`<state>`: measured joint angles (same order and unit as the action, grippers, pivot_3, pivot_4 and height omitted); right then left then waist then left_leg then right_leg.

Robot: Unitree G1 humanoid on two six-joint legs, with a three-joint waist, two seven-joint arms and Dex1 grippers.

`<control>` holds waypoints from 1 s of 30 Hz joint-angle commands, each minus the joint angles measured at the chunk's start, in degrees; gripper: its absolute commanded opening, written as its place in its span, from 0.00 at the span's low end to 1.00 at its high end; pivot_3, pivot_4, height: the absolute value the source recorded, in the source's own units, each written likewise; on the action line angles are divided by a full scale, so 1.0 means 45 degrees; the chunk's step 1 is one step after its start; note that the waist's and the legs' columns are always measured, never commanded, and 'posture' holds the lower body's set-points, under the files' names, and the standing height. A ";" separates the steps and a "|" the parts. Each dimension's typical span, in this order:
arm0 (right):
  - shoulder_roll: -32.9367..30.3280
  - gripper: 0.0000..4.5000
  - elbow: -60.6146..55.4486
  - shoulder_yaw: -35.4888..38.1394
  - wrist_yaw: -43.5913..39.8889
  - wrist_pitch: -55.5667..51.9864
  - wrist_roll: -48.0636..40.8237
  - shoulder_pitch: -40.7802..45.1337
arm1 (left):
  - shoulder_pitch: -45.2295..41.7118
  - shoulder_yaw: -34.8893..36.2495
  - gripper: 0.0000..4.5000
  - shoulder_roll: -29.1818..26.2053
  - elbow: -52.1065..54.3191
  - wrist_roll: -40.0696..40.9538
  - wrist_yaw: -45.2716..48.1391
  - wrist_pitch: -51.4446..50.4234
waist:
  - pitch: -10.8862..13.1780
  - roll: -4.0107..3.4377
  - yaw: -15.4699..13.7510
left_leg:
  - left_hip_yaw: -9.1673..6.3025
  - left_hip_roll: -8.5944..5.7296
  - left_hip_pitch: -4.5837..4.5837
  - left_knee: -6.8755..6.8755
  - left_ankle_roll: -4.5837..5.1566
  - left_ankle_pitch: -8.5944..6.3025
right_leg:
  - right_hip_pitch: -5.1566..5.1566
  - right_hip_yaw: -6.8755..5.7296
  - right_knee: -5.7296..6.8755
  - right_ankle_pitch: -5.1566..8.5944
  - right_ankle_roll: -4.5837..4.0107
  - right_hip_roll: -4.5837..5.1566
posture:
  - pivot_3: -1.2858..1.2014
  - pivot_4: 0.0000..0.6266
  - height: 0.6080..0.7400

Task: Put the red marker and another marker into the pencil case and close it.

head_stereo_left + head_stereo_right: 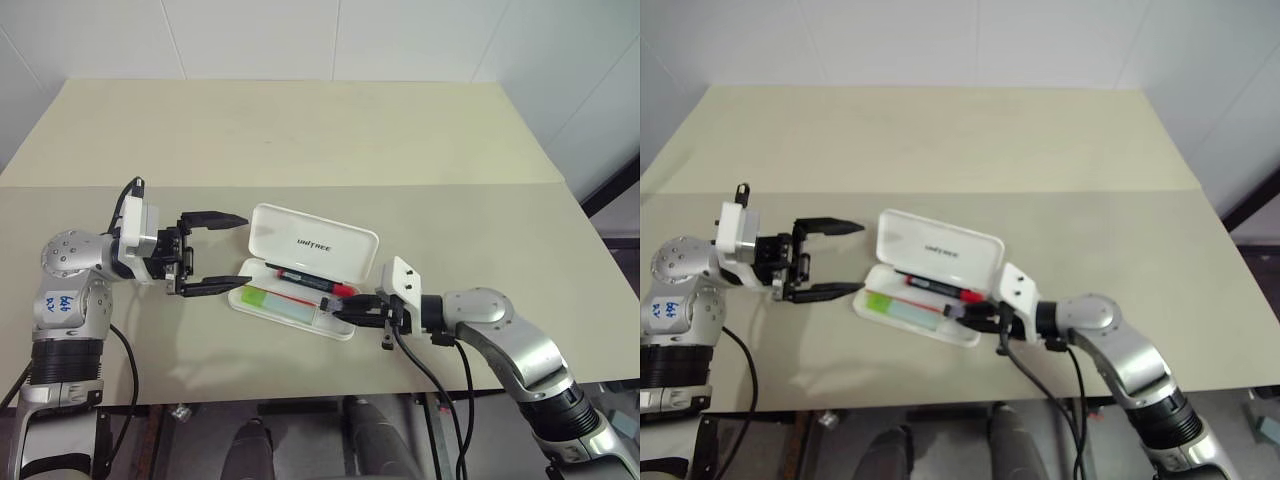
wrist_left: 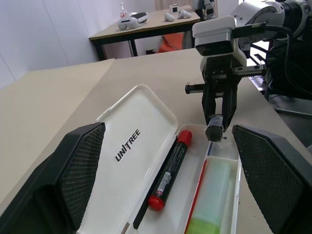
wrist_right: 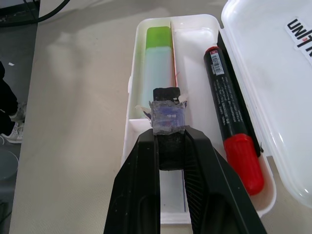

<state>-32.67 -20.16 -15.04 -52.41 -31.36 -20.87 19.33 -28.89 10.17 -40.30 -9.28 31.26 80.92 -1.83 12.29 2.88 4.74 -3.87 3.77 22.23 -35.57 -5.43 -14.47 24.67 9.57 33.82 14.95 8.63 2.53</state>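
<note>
My right gripper [image 3: 167, 146] clamped on small dark wrapped block above pencil case [image 1: 345, 333] tray, ready to drop; my left gripper [image 1: 222, 252] wide open, empty, beside lid for closing.

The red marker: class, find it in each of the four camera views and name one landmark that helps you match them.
Left eye view: red marker in the open pencil case, below the lid.
Right eye view: at, same spot.
Left wrist view: at, beside the lid.
Right wrist view: at, along the tray's lid side.
Shared landmark: the lid's UNITREE lettering.

Green highlighter's [image 3: 158, 63] near end behind the right hand's [image 3: 168, 141] taped tips.
</note>
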 commanded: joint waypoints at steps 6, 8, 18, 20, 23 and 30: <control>0.0125 0.07 -0.0479 -0.0058 0.0210 -0.0107 -0.0060 -0.0259 | -0.0107 0.0066 1.00 -0.0097 0.0361 0.0021 -0.0026 0.0177 | 0.0000 0.0000 0.0008 | 0.0001 0.0000 -0.0004 -0.0008 0.0000 0.0001 | -0.0002 0.0000 -0.0002 0.0003 -0.0005 -0.0001 | 0.52 0.24 1.00; 0.0068 0.07 -0.0532 -0.0063 0.0214 -0.0173 -0.0054 -0.0318 | -0.0108 0.0069 1.00 -0.0115 0.0352 0.0014 -0.0018 0.0176 | 0.0000 0.0000 0.0007 | 0.0001 0.0000 -0.0004 -0.0011 -0.0001 0.0001 | -0.0003 0.0000 -0.0003 0.0004 -0.0005 0.0000 | 0.52 0.24 1.00; -0.0086 0.91 -0.0808 0.0144 0.0077 -0.0468 -0.0212 -0.0316 | -0.0219 0.0036 1.00 -0.0067 0.0195 0.0006 0.0043 0.0232 | 0.0000 0.0000 0.0006 | 0.0001 0.0000 -0.0004 -0.0011 -0.0001 0.0001 | -0.0002 0.0000 -0.0003 0.0005 -0.0006 -0.0001 | 0.52 0.24 1.00; -0.0132 0.99 -0.0935 0.0283 -0.0030 -0.0482 -0.0347 -0.0261 | -0.0244 0.0033 1.00 -0.0045 0.0123 0.0006 0.0068 0.0266 | 0.0000 0.0000 0.0005 | 0.0001 0.0000 -0.0004 -0.0011 -0.0001 0.0001 | -0.0002 0.0000 -0.0003 0.0005 -0.0006 -0.0001 | 0.52 0.24 1.00; -0.0212 0.99 -0.1099 0.0474 -0.0155 -0.0464 -0.0557 -0.0218 | -0.0312 0.0067 1.00 0.0022 -0.0022 0.0008 0.0071 0.0397 | 0.0000 0.0000 0.0005 | 0.0001 0.0000 -0.0005 -0.0011 -0.0001 0.0001 | -0.0003 0.0000 -0.0004 0.0005 -0.0006 0.0000 | 0.52 0.24 1.00; -0.0036 0.99 -0.1531 0.2484 -0.1150 0.0238 -0.2929 -0.0610 | -0.1196 0.0111 1.00 0.0425 -0.1311 -0.0607 -0.0462 0.1596 | 0.0001 0.0001 -0.0018 | 0.0000 0.0000 -0.0005 -0.0013 -0.0001 0.0001 | -0.0009 -0.0001 -0.0004 0.0005 -0.0003 -0.0001 | 0.52 0.24 1.00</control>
<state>-32.42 -24.64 -6.65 -55.60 -32.09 -30.71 17.24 -32.55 10.11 -38.46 -14.21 29.30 79.83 3.30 12.30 2.88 4.66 -3.88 3.77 22.21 -35.63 -5.44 -14.46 24.63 9.56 33.80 14.97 8.62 2.52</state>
